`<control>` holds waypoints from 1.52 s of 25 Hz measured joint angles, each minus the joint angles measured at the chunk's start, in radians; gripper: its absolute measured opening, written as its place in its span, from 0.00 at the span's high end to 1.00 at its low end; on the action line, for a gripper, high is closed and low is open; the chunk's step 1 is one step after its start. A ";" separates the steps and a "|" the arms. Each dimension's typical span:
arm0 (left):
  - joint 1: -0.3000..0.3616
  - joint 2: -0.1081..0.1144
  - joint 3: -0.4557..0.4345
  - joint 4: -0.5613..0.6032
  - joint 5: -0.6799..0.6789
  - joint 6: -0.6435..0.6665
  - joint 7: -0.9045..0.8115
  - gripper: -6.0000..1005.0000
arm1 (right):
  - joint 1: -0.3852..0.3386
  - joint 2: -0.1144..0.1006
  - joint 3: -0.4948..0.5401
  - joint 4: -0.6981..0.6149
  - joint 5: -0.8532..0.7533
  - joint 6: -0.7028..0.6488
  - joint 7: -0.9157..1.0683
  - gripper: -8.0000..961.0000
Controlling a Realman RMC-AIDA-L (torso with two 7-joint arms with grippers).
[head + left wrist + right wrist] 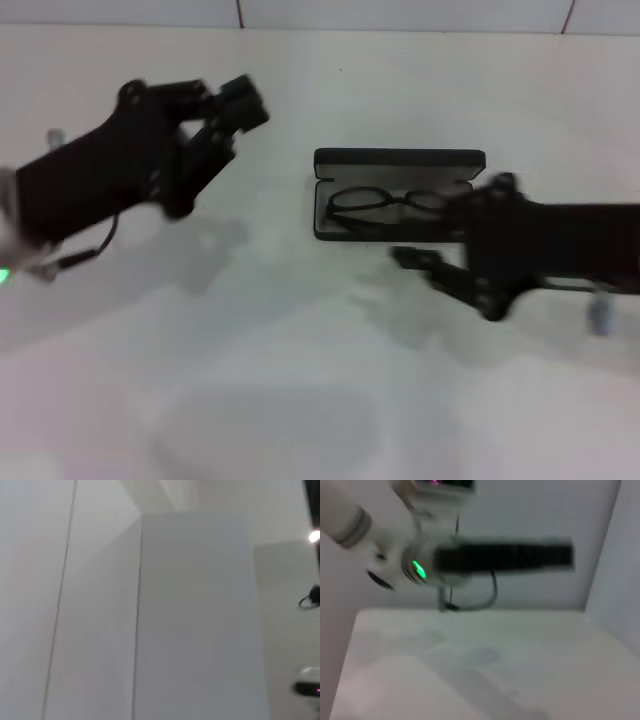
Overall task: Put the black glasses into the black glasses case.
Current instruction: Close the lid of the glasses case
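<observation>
The black glasses case (pixel 400 160) lies open at the middle of the white table in the head view, its lid standing at the back. The black glasses (pixel 370 203) rest inside it on the grey lining, their right part hidden behind my right gripper (pixel 440 228). That gripper hovers over the case's right end, nearly closed, with nothing between its fingers. My left gripper (pixel 235 110) hangs raised to the left of the case, well apart from it; it also shows as a blurred black bar, the left gripper (pixel 505 557), in the right wrist view.
The white table (pixel 300 380) stretches bare in front of the case. A tiled wall edge (pixel 400 15) runs along the back. The left wrist view shows pale wall panels (pixel 190 620) and, at its right edge, dark parts of the other arm.
</observation>
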 joint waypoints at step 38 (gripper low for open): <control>-0.395 -0.151 0.001 0.028 0.482 -0.838 -0.258 0.87 | -0.047 -0.004 0.859 0.865 0.385 -0.688 -0.500 0.77</control>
